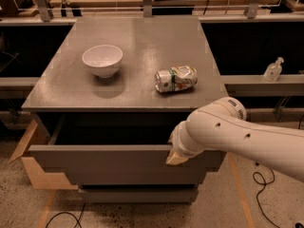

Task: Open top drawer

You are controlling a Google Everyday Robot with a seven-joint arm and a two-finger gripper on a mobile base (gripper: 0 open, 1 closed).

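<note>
One view. Camera position: high, in front of the cabinet, fairly near. Facing: forward and steeply down, taking in the cabinet's whole top, its front and a strip of floor. The arm enters from the lower right edge. The gripper is at the upper edge of the top drawer, right of frame centre.
</note>
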